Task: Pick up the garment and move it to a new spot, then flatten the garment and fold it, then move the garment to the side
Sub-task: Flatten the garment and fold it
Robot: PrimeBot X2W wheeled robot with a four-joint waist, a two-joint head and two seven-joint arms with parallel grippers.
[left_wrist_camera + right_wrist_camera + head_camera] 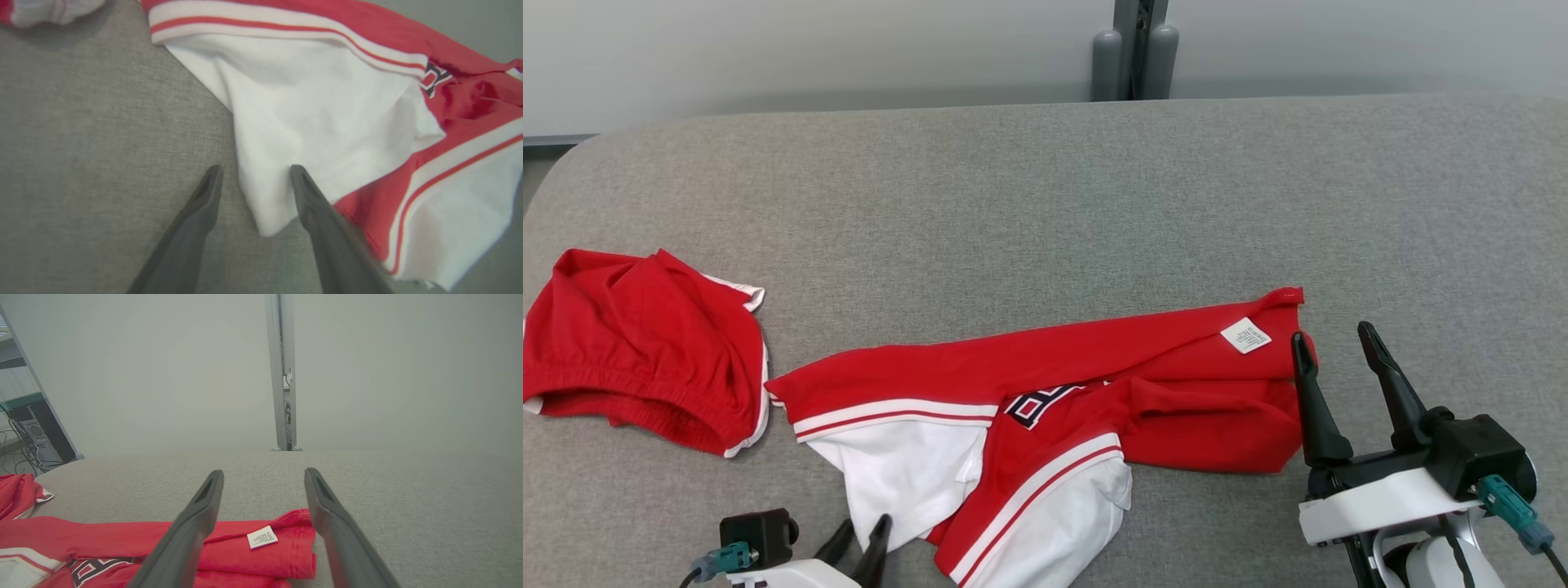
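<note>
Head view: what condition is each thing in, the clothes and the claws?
Jersey, lying crumpled and unfolded on the table.
Red shorts, bunched in a heap, apart from it.
White label, exposed, facing up.
Left gripper, open around a white cloth corner.
Right gripper, open, empty.

Garment (1094, 359) lettering (1037, 403), label (1245, 336) — illegible

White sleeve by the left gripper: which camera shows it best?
Left wrist view: the white sleeve spreads across the middle, its tip inside the open left gripper. Head view shows it small, at the bottom edge. Right wrist view catches its striped edge, lower left.
</note>
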